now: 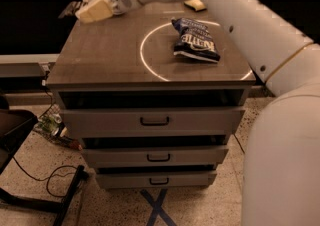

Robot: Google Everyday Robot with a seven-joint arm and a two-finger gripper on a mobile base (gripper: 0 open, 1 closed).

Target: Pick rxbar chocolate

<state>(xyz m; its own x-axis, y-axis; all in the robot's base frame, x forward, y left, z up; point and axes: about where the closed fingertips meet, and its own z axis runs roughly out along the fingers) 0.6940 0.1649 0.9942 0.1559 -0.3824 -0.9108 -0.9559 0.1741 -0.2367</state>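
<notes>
My gripper point(84, 13) is at the back left corner of the wooden cabinet top point(105, 57), raised above it. Its cream fingers are closed on the rxbar chocolate point(69, 10), a small flat black wrapper with thin pale stripes that sticks out to the left of the fingertips, past the cabinet's edge. My white arm reaches in from the right, over the back of the top.
A dark blue chip bag point(196, 40) lies right of centre on the top. A yellow sponge point(195, 4) lies at the back, partly behind my arm. Below the top are three drawers point(154, 120). Cables point(50, 180) and a black stand leg lie on the floor at left.
</notes>
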